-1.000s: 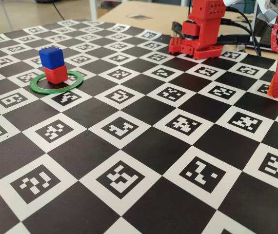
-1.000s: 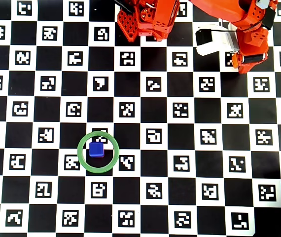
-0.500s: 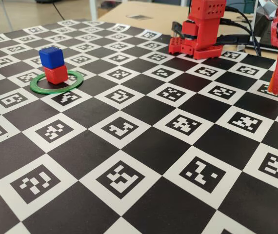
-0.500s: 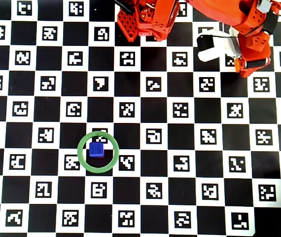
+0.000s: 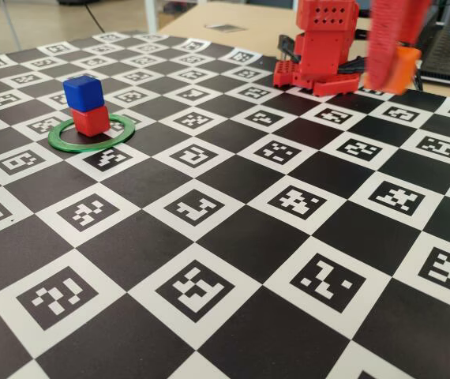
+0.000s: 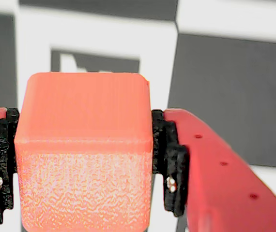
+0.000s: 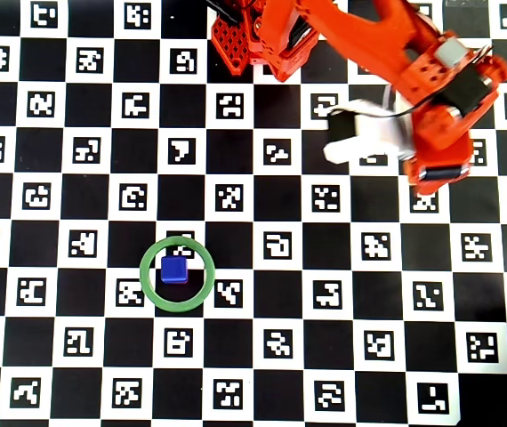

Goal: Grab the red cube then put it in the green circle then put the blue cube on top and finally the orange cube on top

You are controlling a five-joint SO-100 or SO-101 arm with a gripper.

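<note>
Green circle (image 5: 91,133) on the checkered board (image 5: 233,237), red cube (image 5: 91,121) inside it, blue cube (image 5: 83,92) stacked on top. Far right, gripper (image 6: 82,159) pinching the orange cube (image 6: 84,150), held above the board.

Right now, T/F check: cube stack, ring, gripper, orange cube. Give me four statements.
1. The blue cube sits on the red cube. True.
2. The red cube lies outside the green circle. False: it stands inside the ring.
3. The gripper is clamped on the orange cube. True.
4. The orange cube rests on the checkerboard. False: in the fixed view it hangs lifted above the board.
</note>
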